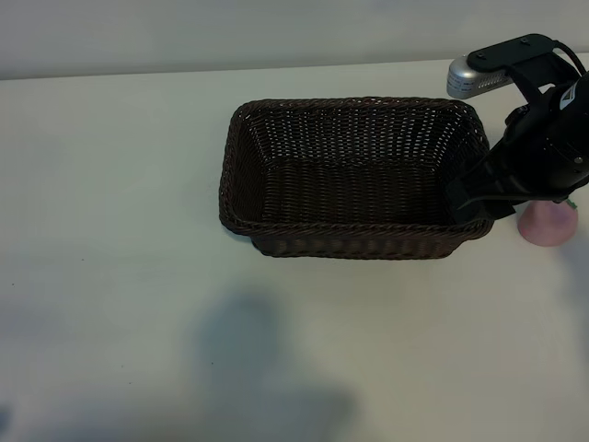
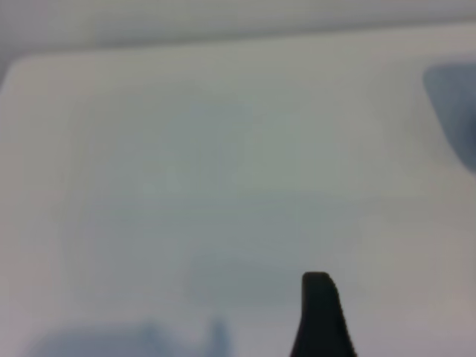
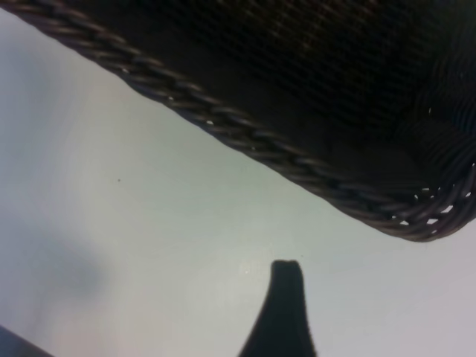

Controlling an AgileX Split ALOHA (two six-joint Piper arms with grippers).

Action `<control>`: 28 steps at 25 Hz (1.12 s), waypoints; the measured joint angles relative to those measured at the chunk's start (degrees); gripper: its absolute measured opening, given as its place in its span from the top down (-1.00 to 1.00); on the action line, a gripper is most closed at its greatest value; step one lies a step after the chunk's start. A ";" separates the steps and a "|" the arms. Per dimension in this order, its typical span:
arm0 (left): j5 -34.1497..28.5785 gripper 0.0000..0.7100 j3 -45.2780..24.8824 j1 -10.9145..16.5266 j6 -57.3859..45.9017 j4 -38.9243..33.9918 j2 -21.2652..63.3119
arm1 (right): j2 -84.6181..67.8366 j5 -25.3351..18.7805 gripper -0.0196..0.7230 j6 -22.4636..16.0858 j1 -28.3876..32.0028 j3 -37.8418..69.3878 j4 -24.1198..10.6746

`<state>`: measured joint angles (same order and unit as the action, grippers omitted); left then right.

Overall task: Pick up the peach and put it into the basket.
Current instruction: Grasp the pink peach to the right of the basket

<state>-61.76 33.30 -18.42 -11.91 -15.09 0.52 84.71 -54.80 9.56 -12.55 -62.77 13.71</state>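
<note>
The dark-brown wicker basket stands mid-table with nothing in it. The pale-pink peach rests on the table just off the basket's right end, its top partly covered by my right arm. My right gripper hovers over the basket's near right corner, to the left of the peach, open and holding nothing. In the right wrist view one of its fingers shows above bare table beside the braided basket rim. The left arm is outside the exterior view. Its wrist view shows one of its fingers over bare table, nothing held.
The white table stretches wide to the left of and in front of the basket. Its far edge meets a pale wall. A soft shadow falls on the front middle of the table.
</note>
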 joint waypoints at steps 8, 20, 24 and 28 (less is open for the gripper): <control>-2.30 -0.40 0.00 0.00 1.19 6.61 0.00 | 0.00 0.00 -0.65 0.00 0.00 0.00 0.00; -2.17 -0.40 -4.07 0.00 1.04 8.48 0.00 | 0.00 0.00 -0.65 0.00 0.00 0.00 0.00; -1.63 -0.40 -4.07 0.00 1.04 9.49 0.00 | 0.00 0.00 -0.65 0.00 0.00 0.00 0.00; -0.94 -0.40 -4.15 0.00 1.04 9.61 0.00 | 0.00 0.00 -0.65 0.00 0.00 0.00 0.00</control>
<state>-62.70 29.15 -18.42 -10.87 -5.48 0.52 84.71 -54.80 9.56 -12.55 -62.77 13.71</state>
